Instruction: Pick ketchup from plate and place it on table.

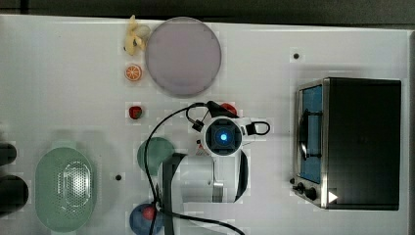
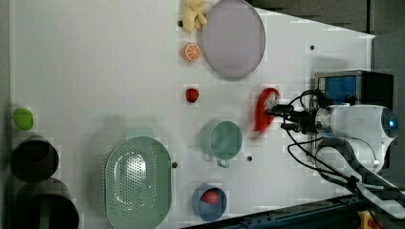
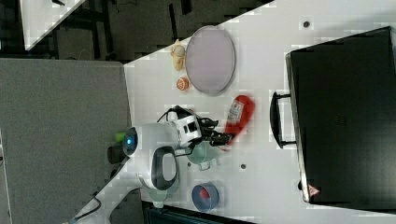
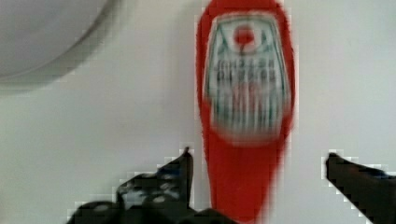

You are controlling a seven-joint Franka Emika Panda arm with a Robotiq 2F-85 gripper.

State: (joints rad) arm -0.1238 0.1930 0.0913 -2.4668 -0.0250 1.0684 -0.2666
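Now the ketchup (image 4: 245,93) lies on the table (image 4: 116,154) near the plate (image 4: 42,37); gripper (image 4: 259,161) fingers spread apart. We'd judge it light, slick plastic, best pinched mid-body.

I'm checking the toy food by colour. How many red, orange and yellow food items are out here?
Red: 3 (ketchup, loose red fruit, red fruit in the blue bowl)
Orange: 1 (orange slice)
Yellow: 1 (banana)
Total: 5
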